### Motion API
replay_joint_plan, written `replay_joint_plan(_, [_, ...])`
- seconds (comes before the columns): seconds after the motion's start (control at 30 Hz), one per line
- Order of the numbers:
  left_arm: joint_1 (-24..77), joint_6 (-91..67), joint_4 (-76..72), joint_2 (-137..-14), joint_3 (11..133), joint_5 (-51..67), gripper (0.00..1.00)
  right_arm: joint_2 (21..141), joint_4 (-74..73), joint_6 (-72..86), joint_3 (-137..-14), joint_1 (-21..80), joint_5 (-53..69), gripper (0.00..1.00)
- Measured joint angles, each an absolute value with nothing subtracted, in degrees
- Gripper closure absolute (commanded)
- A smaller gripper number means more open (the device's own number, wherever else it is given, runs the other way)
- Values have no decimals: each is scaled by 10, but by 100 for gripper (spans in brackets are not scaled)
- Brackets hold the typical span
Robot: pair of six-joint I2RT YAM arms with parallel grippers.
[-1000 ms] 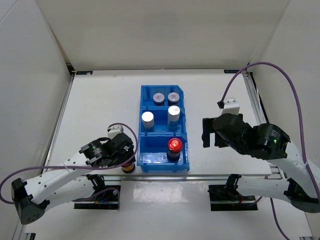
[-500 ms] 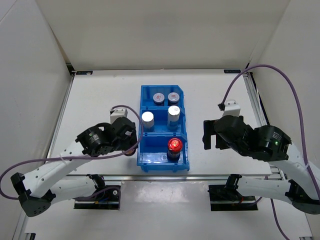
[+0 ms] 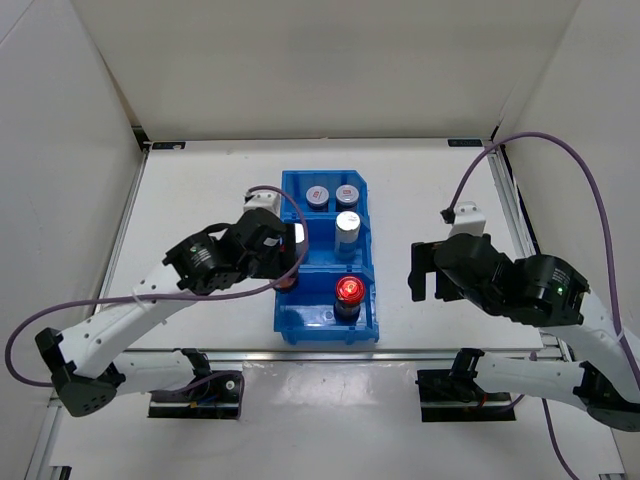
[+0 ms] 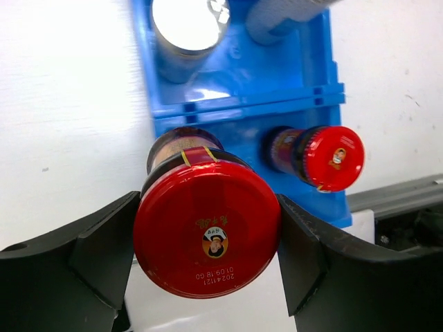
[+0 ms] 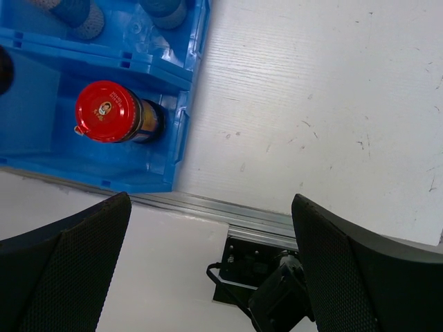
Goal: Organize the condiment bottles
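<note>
My left gripper [image 3: 284, 264] is shut on a brown red-capped bottle [image 4: 206, 235] and holds it above the near left edge of the blue bin [image 3: 310, 318]. The second brown red-capped bottle [image 3: 349, 290] stands in the near compartment, also in the right wrist view [image 5: 111, 112]. One silver-capped bottle [image 3: 347, 228] shows in the middle compartment. The other [image 4: 185, 24] is hidden under my left arm from above. Two grey-lidded bottles [image 3: 317, 196] [image 3: 348, 194] stand in the far compartment. My right gripper [image 3: 425, 270] is open and empty, right of the bin.
A metal rail [image 5: 228, 211] runs along the table's near edge, with a dark arm mount [image 5: 277, 277] below it. Another rail [image 3: 510, 200] lines the right side. White walls enclose the table on three sides. Purple cables loop off both arms.
My left gripper has carried the red-capped bottle up from the table's near edge and rightward, over the bin's left side. The right arm has barely moved.
</note>
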State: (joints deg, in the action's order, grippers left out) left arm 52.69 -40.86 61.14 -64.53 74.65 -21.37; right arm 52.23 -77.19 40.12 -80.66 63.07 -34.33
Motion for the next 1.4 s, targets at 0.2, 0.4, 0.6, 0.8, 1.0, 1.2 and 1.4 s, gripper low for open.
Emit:
replay_joint_plan(0.2, [540, -408, 534, -690, 700, -163, 89, 512, -771, 402, -804, 631, -343, 0])
replay_joint_plan(0.4, [557, -415, 477, -721, 645, -141, 89, 506, -771, 406, -793, 631, -332, 0])
replay_joint_plan(0.6, [559, -418, 437, -743, 602, -139, 74, 519, -772, 410, -759, 631, -297, 0])
replay_joint_plan(0.8, [559, -418, 408, -761, 574, -141, 11, 538, -771, 416, -726, 631, -275, 0])
replay_joint_plan(1.0, [559, -415, 399, -766, 586, -150, 0, 536, -771, 419, -723, 631, -268, 0])
replay_joint_plan(1.2, [559, -383, 441, -742, 660, -181, 0, 517, -771, 425, -715, 631, -269, 0])
replay_joint_plan(1.4, [559, -288, 483, -640, 768, -279, 0, 513, -771, 418, -715, 631, -282, 0])
